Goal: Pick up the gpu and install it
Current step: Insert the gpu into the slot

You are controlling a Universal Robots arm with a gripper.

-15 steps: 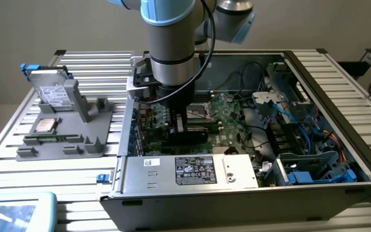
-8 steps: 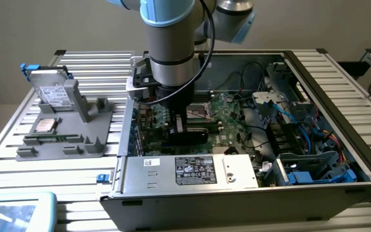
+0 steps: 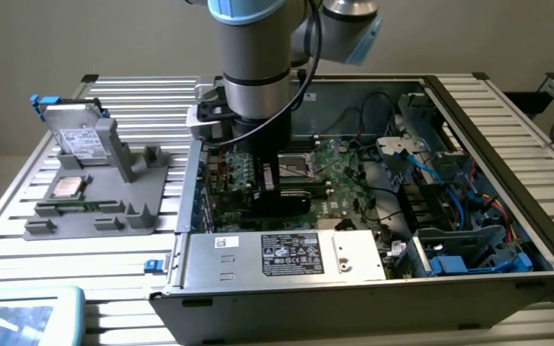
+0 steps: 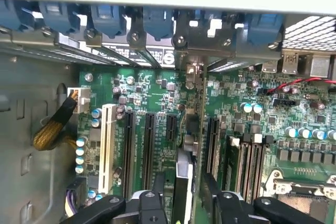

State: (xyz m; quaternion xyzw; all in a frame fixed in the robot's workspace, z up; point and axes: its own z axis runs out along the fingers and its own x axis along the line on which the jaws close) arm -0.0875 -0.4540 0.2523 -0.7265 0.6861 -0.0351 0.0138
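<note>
Exterior view: my arm (image 3: 257, 65) stands nearly vertical, wrist plunged into the open computer case (image 3: 489, 108) on the slatted desk (image 3: 66, 252).

From the wrist I look down on the green motherboard (image 4: 152, 95), and the gpu (image 4: 190, 145) stands on edge among the black expansion slots, running up to the metal brackets at the case wall. My gripper (image 4: 182, 195) sits low over the card's near end, a finger on either side of it; I cannot tell whether the jaws clamp the card or have let go. On the exterior view's left, a grey holder (image 3: 94, 209) carries a silver drive (image 3: 77, 137).
</note>
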